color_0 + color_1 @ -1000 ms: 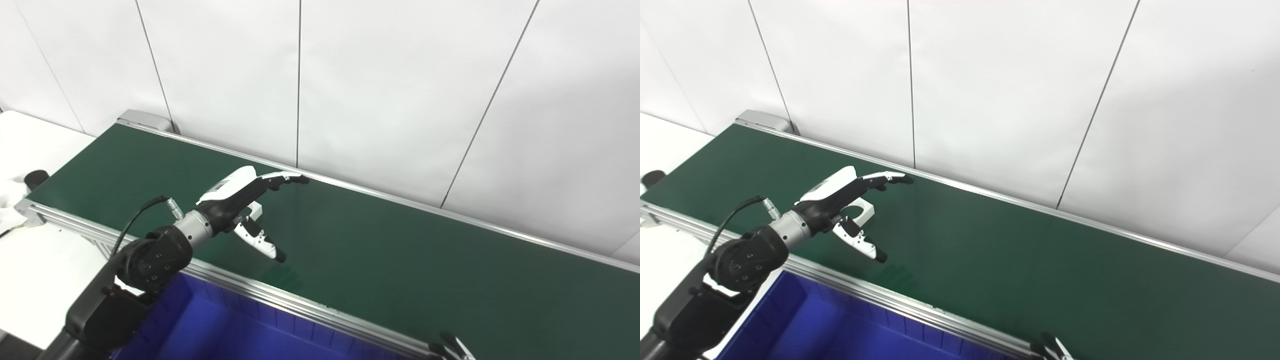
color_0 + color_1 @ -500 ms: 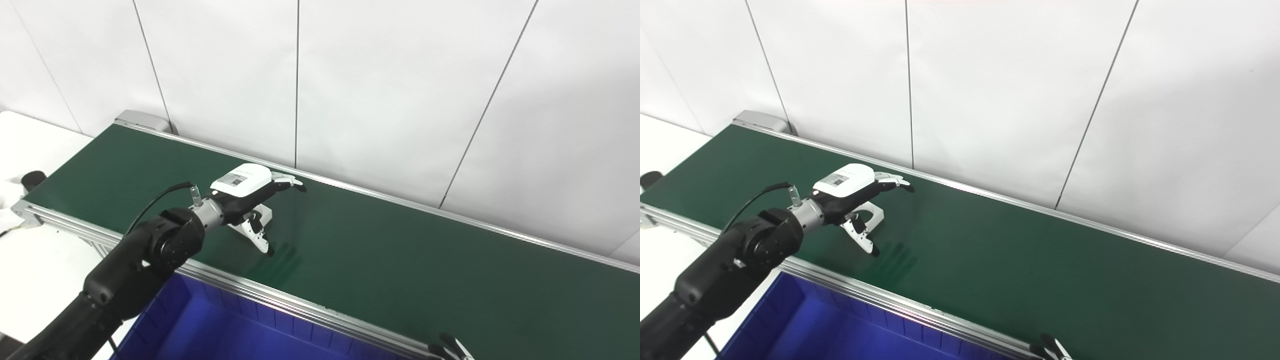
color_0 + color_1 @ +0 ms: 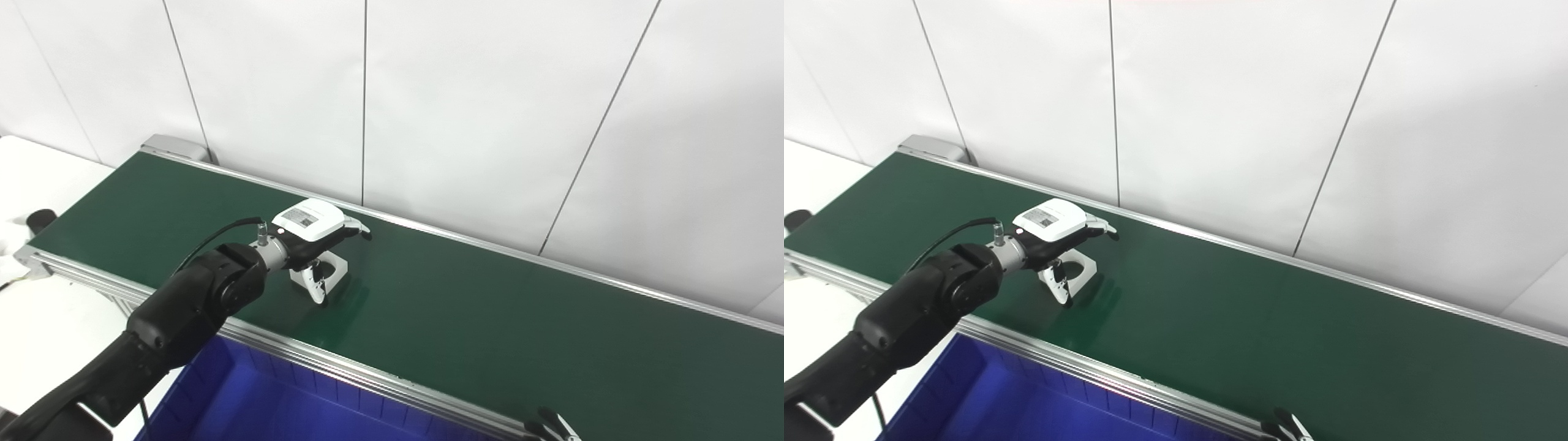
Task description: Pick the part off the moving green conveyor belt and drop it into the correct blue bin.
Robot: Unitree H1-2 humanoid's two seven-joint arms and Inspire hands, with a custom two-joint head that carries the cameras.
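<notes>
On the green conveyor belt (image 3: 490, 318) lies a small white part (image 3: 341, 265) with a round hole, a bracket by its shape. My left hand (image 3: 309, 223) hovers palm down right over it, open. Its fingers (image 3: 358, 226) reach past the part toward the far rail. The thumb (image 3: 317, 289) points down at the part's near left side; whether it touches the part I cannot tell. The hand covers the part's top. Only the fingertips of my right hand (image 3: 551, 425) show at the bottom edge, near the belt's front rail.
A blue bin (image 3: 275, 404) stands below the belt's near aluminium rail (image 3: 367, 376). A white wall runs close behind the far rail. A white table surface (image 3: 43, 318) with a small black knob (image 3: 41, 215) lies at the left.
My left hand rolled from edge-on to palm down, sank toward the belt and shifted right. The white part moved right under it. The right fingertips stayed put.
</notes>
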